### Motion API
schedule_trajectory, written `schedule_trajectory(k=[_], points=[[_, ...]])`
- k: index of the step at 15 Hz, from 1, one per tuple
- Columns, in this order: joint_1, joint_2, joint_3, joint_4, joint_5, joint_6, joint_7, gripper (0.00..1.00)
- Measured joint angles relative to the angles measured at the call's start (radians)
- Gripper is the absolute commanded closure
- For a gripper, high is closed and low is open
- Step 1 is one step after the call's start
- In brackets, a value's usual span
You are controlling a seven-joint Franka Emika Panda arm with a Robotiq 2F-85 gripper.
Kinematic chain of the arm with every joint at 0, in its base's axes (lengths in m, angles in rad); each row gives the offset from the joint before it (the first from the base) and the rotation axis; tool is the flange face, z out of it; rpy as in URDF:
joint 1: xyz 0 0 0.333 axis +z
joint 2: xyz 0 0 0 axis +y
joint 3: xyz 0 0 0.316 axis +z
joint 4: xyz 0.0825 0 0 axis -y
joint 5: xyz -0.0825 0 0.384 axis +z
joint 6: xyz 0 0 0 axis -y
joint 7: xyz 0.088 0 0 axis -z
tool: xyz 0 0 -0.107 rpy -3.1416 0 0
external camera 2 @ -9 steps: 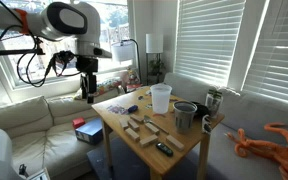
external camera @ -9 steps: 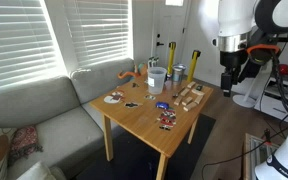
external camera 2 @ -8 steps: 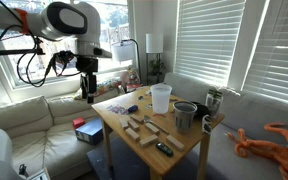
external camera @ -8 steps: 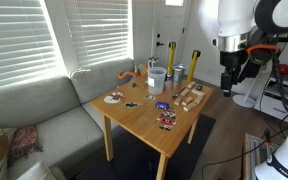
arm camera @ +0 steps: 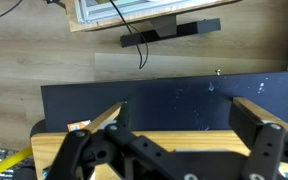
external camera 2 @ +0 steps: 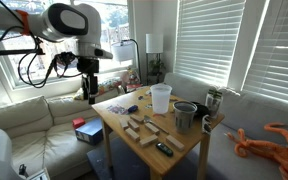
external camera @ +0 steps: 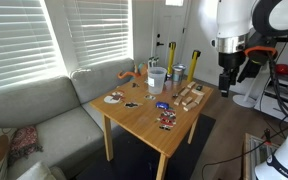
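The gripper (external camera: 227, 84) hung empty, jaws apart, just off the table's (external camera: 144, 118) edge beside the wooden blocks (external camera: 191, 96), probably to stay clear of them.

Below my matt black fingers (arm camera: 259, 132): smooth pale wooden table (arm camera: 46, 150), matt dark rug (arm camera: 164, 105), satin wood-plank floor (arm camera: 44, 50).

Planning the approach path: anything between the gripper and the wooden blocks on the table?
Nothing visible. The gripper hangs open and empty just off the table, and the wooden blocks lie near that edge with only air between. The white cup stands farther in.
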Motion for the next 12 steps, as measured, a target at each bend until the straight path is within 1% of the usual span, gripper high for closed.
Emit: schedule_trajectory(k=[1, 3, 5, 8, 12], points=[[-0.001, 0.008, -0.006, -0.011, -0.008, 0.031, 0.003, 0.00], [-0.005, 0.031, -0.025, -0.045, -0.024, 0.132, 0.003, 0.00], [-0.013, 0.055, -0.048, -0.091, -0.025, 0.267, 0.003, 0.00], [-0.017, 0.087, -0.083, -0.155, -0.019, 0.433, 0.000, 0.00], [-0.016, 0.127, -0.114, -0.226, -0.012, 0.601, -0.030, 0.00]])
